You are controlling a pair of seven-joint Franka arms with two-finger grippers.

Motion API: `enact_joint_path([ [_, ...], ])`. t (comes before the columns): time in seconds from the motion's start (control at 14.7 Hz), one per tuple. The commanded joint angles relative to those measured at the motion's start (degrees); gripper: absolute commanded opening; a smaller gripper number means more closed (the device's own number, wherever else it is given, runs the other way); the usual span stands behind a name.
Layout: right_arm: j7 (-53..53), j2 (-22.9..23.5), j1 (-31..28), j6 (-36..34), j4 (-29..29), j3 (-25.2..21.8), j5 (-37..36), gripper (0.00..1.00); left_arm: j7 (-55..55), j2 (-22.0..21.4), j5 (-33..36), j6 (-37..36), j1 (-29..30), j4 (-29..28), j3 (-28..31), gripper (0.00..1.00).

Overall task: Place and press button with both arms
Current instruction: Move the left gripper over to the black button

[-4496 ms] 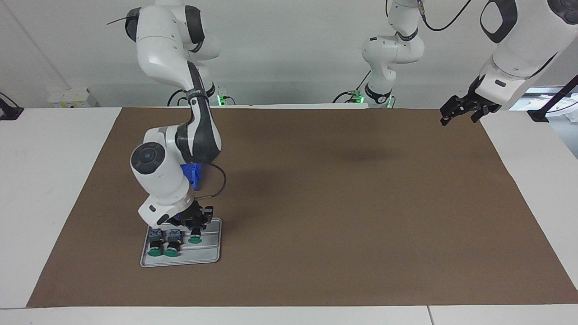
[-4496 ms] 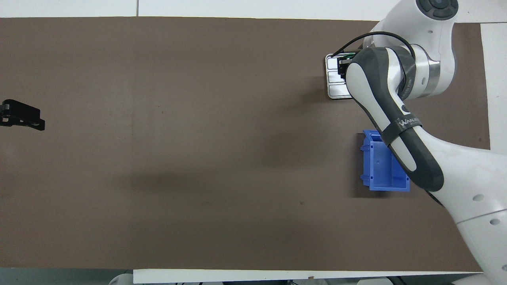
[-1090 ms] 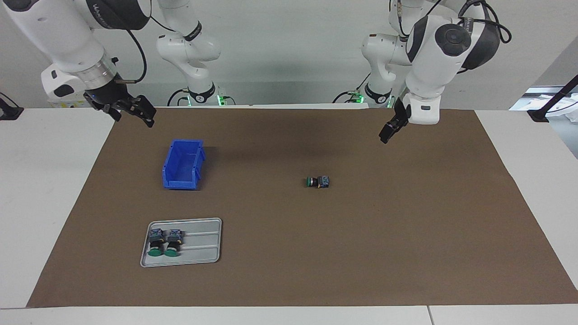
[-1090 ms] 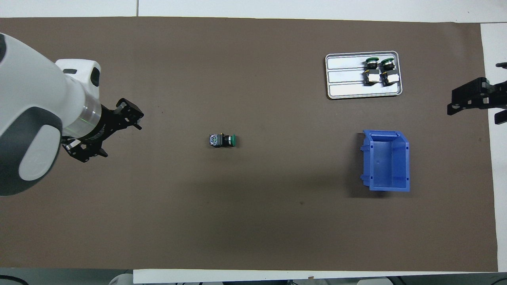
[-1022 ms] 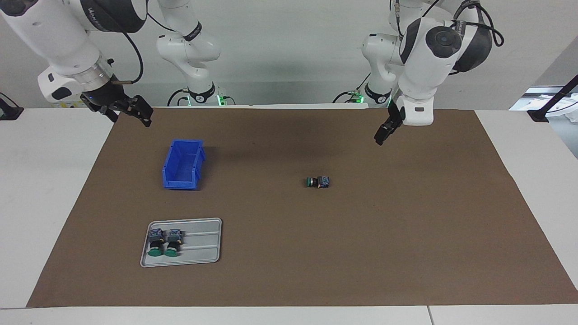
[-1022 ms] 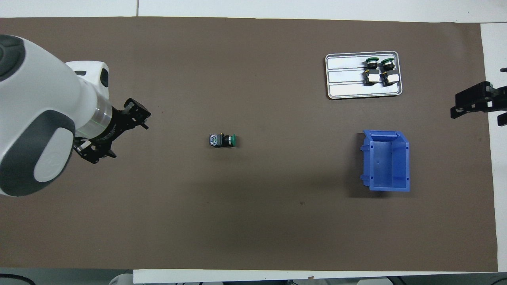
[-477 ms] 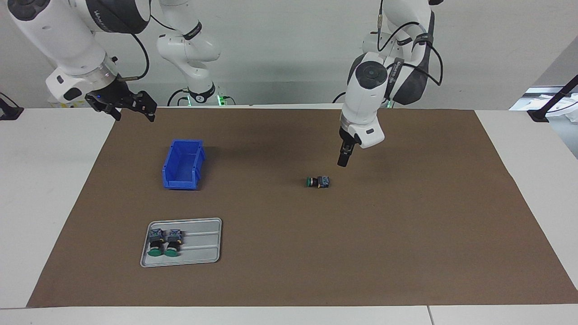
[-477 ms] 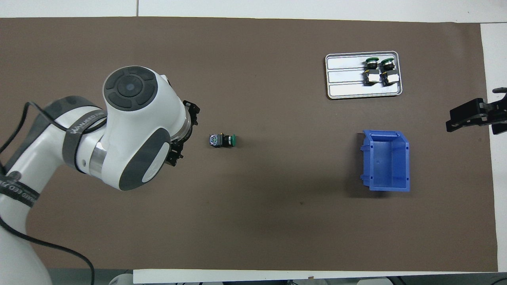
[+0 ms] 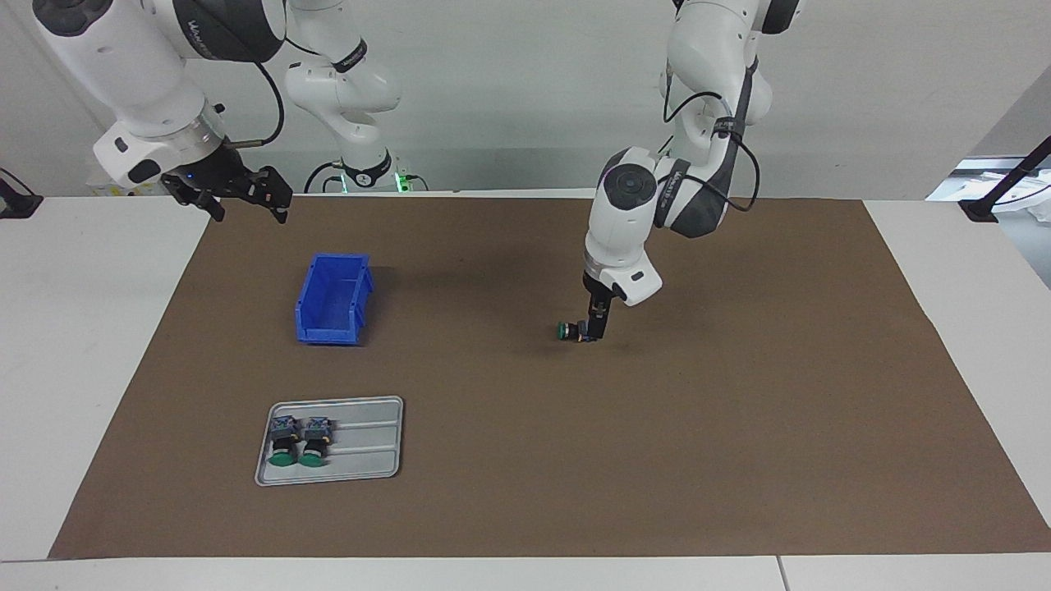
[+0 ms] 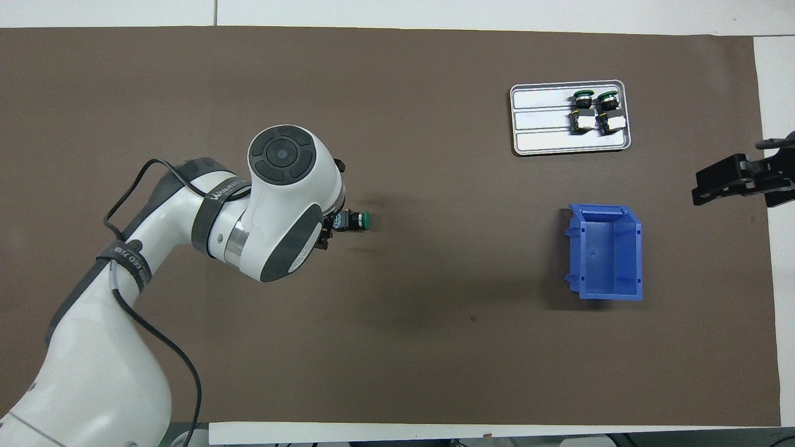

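Observation:
A button [image 9: 568,331] lies on its side in the middle of the brown mat [image 9: 739,410], its green cap [image 10: 364,219] pointing toward the right arm's end of the table. My left gripper [image 9: 597,327] is coming down above the button's grey-blue block end, fingers pointing at the mat, open, not yet around the block. In the overhead view the left wrist hides part of the block. My right gripper [image 9: 240,195] hangs open and empty in the air over the mat's edge at its own end, seen also in the overhead view [image 10: 736,180].
A grey tray [image 9: 374,469] holds two more green-capped buttons [image 9: 300,443] at the right arm's end, farther from the robots. A blue bin [image 9: 332,300] stands between that tray and the robots, open side up.
The left arm has swung in over the mat and is lowering its gripper toward the button's block end. The button has moved from the tray to the middle of the mat. The right gripper has opened, risen and moved from the tray to the mat's edge.

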Motion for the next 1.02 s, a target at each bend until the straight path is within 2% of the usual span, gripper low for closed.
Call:
enact_joint_path([
  [0.0, -0.8, -1.3, -0.3, 0.6, -1.6, 0.2, -0.1, 0.99, -3.3, 1.2, -2.3, 2.4, -1.2, -0.1, 0.7, 0.99],
  [0.27, -0.8, -1.3, -0.3, 0.6, -1.6, 0.3, -0.1, 1.00, -6.6, 1.9, -3.0, 4.1, -2.0, -0.6, 0.7, 0.98],
  [0.48, -0.8, -1.3, -0.3, 0.6, -1.6, 0.2, -0.1, 1.00, -8.8, 1.7, -3.0, 7.5, -2.5, -3.8, 0.7, 0.97],
  [0.68, -0.8, -1.3, -0.3, 0.6, -1.6, 0.3, -0.1, 1.00, -10.8, 1.7, -3.0, 8.5, -2.5, -4.3, 0.7, 0.95],
  [0.82, -0.8, -1.3, -0.3, 0.6, -1.6, 0.3, -0.1, 1.00, -10.7, 2.1, -3.1, 9.0, -2.5, -4.2, 0.7, 0.89],
  [0.95, -0.8, -1.3, -0.3, 0.6, -1.6, 0.2, -0.1, 1.00, -10.9, 2.4, -3.1, 9.2, -2.6, -4.2, 0.7, 0.80],
])
